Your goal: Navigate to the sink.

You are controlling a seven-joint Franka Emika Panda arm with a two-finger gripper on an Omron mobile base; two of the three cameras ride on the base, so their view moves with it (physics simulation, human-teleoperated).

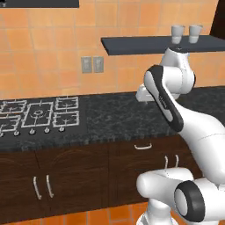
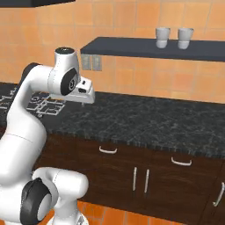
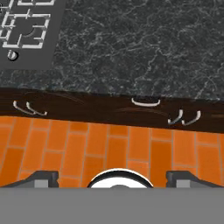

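Observation:
The sink is out of view. My arm is folded in front of the black speckled counter [image 1: 115, 117], with the hand [image 1: 143, 93] hanging over the floor and pointing down. In the hand view my gripper [image 3: 113, 178] is open, its two dark fingertips [image 3: 42, 177] standing wide apart with nothing between them. Below them lie the counter's front edge, dark cabinet fronts and an orange tiled floor [image 3: 109, 144].
A gas stovetop [image 1: 38, 113] with white burner grates sits at the counter's left. A dark wall shelf [image 1: 145, 44] carries two grey cups [image 1: 178, 33]. Twin outlets [image 1: 92, 64] are on the orange tiled wall. Dark wood cabinets [image 2: 145, 176] with silver handles run below.

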